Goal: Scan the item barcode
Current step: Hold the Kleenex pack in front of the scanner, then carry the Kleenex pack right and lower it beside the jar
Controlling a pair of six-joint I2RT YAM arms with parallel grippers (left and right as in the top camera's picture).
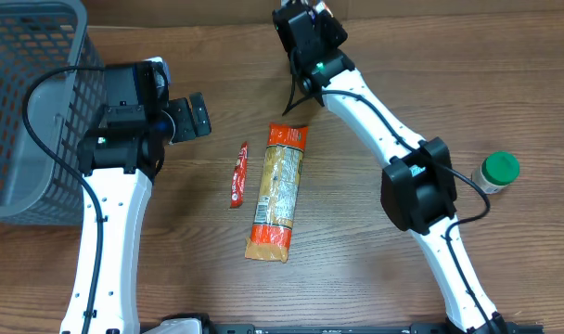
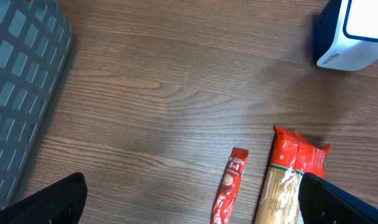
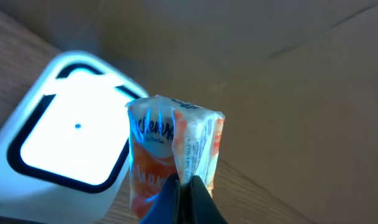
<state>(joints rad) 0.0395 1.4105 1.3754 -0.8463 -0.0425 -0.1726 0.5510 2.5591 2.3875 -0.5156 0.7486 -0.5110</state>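
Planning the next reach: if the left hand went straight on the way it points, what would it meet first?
The left hand would likely meet bare table first, just short of the red sachet; depth is unclear.

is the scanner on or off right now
On. The window of the scanner glows bright white in both wrist views, casting bluish light on the small packet held beside it.

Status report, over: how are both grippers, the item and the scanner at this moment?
Left gripper open, holding nothing. Right gripper shut on orange packet, held up at the lit scanner. Nothing between packet and scanner.
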